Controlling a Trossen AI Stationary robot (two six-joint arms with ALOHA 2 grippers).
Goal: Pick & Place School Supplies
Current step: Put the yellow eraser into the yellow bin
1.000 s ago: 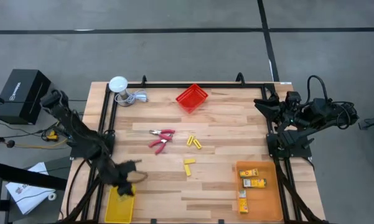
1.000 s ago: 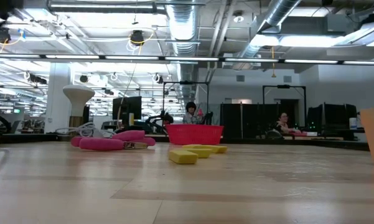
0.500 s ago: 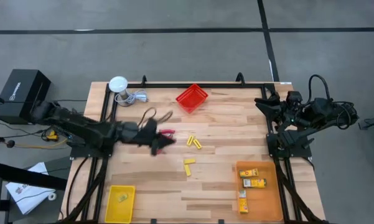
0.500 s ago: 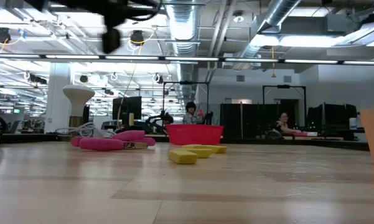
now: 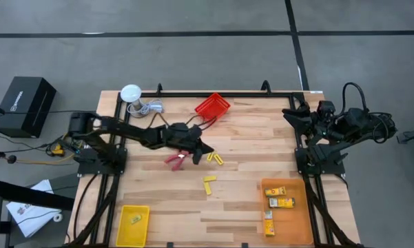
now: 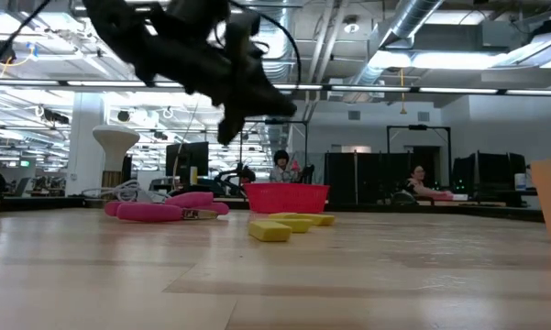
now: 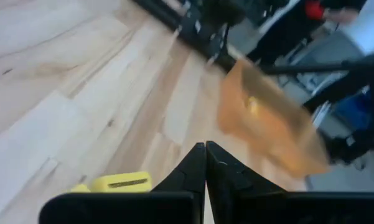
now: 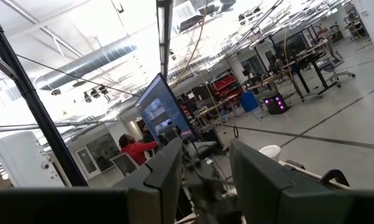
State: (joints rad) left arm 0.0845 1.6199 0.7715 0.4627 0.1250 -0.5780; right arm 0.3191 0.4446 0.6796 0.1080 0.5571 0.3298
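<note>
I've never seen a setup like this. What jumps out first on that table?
The left arm stretches across the wooden table, its left gripper shut and empty above the middle, beside the red-handled tool and small yellow pieces. Three bright bins catch the eye: a red bin at the far edge, a yellow bin and an orange bin at the near corners. The right arm waits folded at the right edge.

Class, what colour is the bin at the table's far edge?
Red: the bin shows best in the high view.

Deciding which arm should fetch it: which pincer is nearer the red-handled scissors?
Left. The left pincer hovers just beside the red-handled scissors; the right pincer waits at the table's far right edge.
</note>
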